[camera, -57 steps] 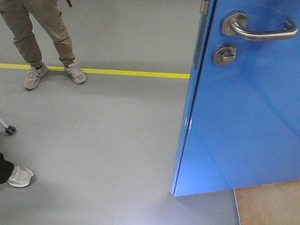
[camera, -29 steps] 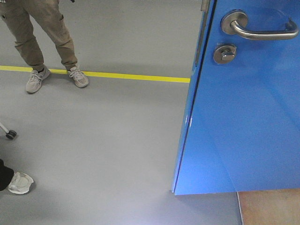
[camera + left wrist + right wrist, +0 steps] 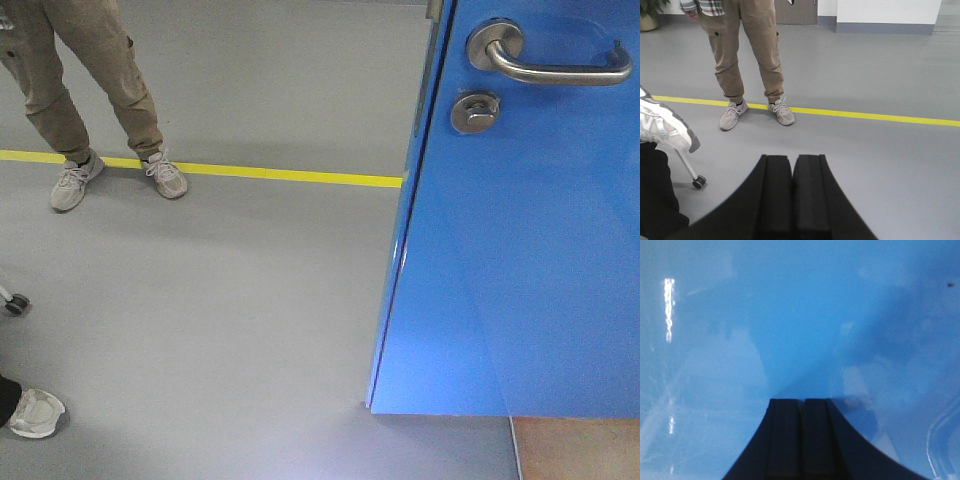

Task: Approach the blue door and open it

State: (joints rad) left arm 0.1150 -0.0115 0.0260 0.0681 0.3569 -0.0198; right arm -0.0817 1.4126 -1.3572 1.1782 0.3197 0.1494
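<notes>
**Blue panel dead ahead, pusher in position**

Blue fills your right wrist view: the blue door point(image 3: 520, 250) stands on the right of the front view, its free edge still over the grey floor point(image 3: 230, 300). Your right gripper point(image 3: 801, 402) is pressed together, holding nothing, tips at or nearly on the glossy panel; contact I cannot confirm. Left gripper point(image 3: 792, 159) likewise closed and empty, aimed at open floor. Push low and square, well away from the lever handle point(image 3: 545, 62), and roll slowly, a bystander point(image 3: 95, 90) stands near the yellow line point(image 3: 280, 175)
</notes>
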